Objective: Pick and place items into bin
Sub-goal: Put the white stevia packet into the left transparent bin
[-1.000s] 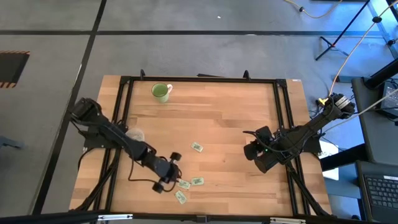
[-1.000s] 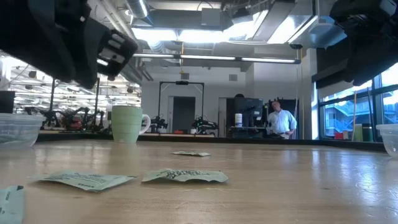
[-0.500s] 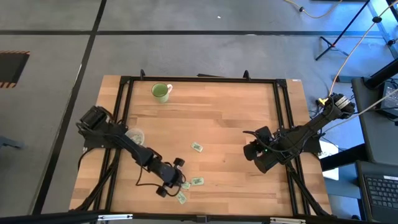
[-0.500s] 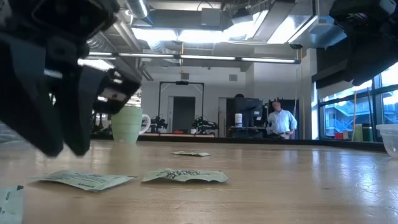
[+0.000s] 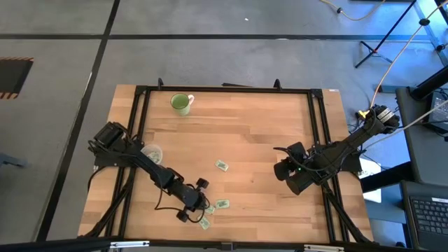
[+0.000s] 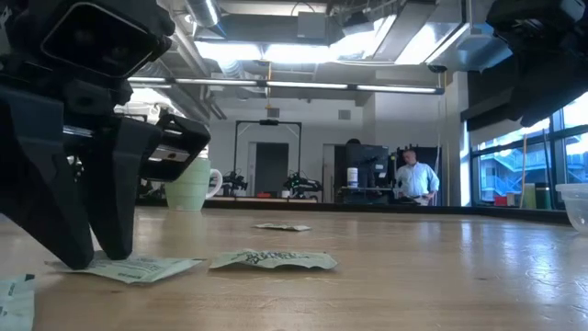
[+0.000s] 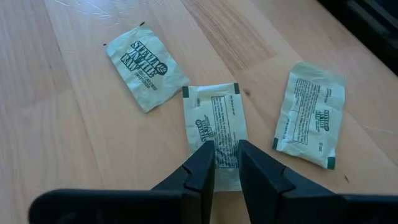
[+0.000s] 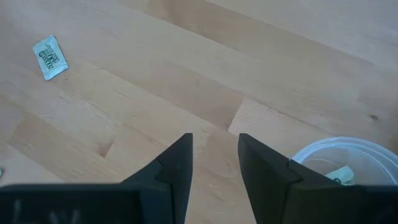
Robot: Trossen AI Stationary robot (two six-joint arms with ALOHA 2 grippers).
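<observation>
Several small light green and white packets lie flat on the wooden table near its near edge. In the left wrist view I see three: one to the side, a middle one and a third. My left gripper is down on the middle packet, its fingers a narrow gap apart. A further packet lies alone nearer the table's middle. My right gripper waits open above the table's right side, touching nothing. My left gripper comes from above, pointing down, and its two fingertips rest on the middle packet's end nearest the gripper. A narrow strip of the packet shows in the gap between them. The packet lies flat on the table.
A light green mug stands near the far left corner. A clear plastic bin sits by the left arm. Another clear bin at the right side holds a packet. A person stands in the room beyond.
My left gripper has come down from above the table onto the middle packet. The gap between its fingers looks unchanged over the last half second. The packets have stayed in place.
</observation>
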